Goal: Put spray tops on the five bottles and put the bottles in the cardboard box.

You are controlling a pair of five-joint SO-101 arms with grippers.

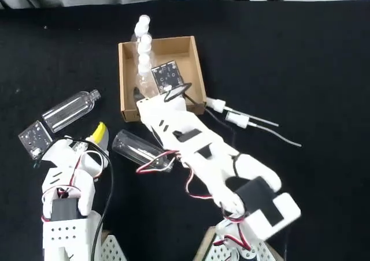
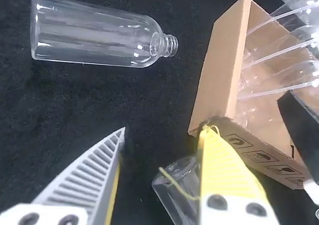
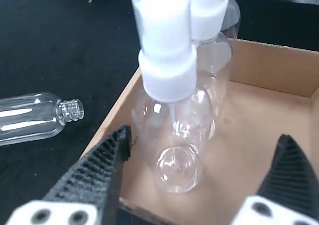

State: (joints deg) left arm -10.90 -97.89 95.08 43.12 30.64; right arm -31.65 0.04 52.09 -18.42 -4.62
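Clear bottles with white spray tops sit in the cardboard box; the right arm's jaws gape wide, the left arm's are part open.

Your left arm, white printed plastic with red and black wiring, sits folded close over its base at the near left, wrist tipped forward. The left gripper has one yellow finger and one pale ribbed finger, and its jaws stand spread apart (from above, the yellow finger points away from the base). Your right arm, also white plastic, stretches long and diagonally from the near right toward the far left. The right gripper, with black ribbed fingers, points forward and slightly down, jaws gaping wide.
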